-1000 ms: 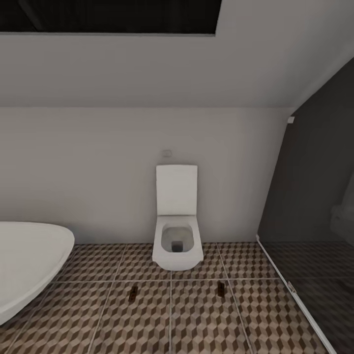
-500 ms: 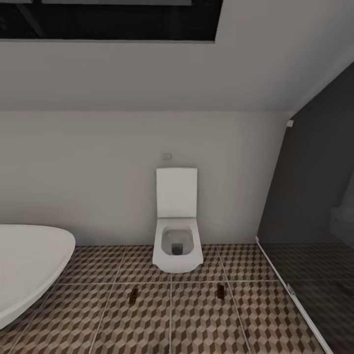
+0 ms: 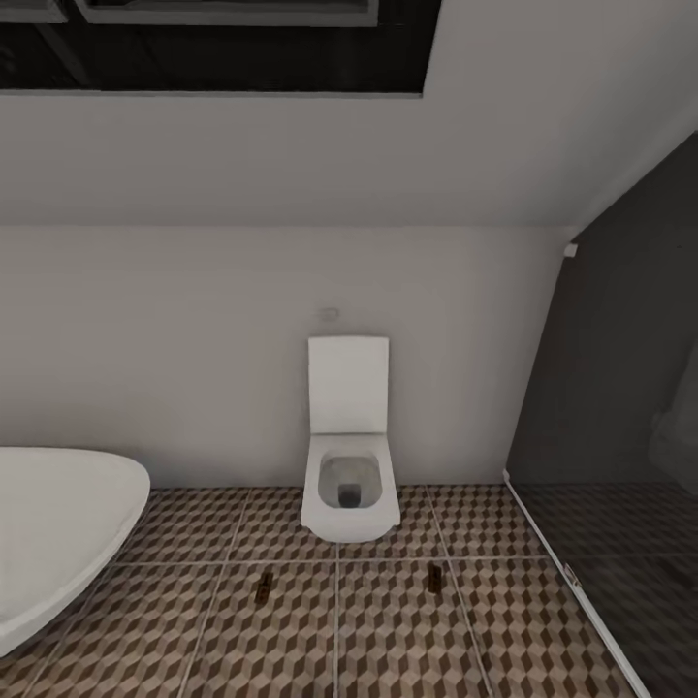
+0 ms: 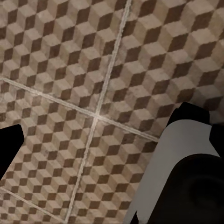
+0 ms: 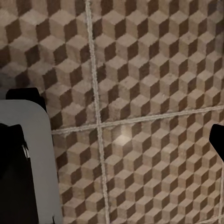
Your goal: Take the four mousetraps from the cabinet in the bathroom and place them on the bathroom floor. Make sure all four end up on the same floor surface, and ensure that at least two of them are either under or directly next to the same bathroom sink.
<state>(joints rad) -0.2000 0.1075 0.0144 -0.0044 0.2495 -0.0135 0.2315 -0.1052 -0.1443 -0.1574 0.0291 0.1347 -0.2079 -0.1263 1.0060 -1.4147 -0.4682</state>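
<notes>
- A bathroom: the patterned cube-print bathroom floor [image 3: 388, 640] runs up to a plain pale wall, with a white toilet [image 3: 349, 475] against it, the curved edge of a white bathtub [image 3: 58, 533] at the left and a dark glass shower screen [image 3: 620, 407] at the right.
- Two small brown mousetraps lie flat on the tiles in front of the toilet: one mousetrap [image 3: 264, 585] toward the bathtub side, the other mousetrap [image 3: 435, 576] toward the shower side, well apart from each other. They are too small here to make out the metal parts.
- The wrist views look down on bare tiles and grout lines. In the left one, a dark tip at either side frames open floor, so the left pincer [image 4: 100, 154] looks spread and empty; the right pincer [image 5: 123, 135] reads the same way, released with nothing between its fingers.
- As a judgement: each trap should be light, stiff and thin, lying low on hard tile, so it may slide when nudged. Pinching across the wooden board's long edges, clear of the wire, looks safest.
</notes>
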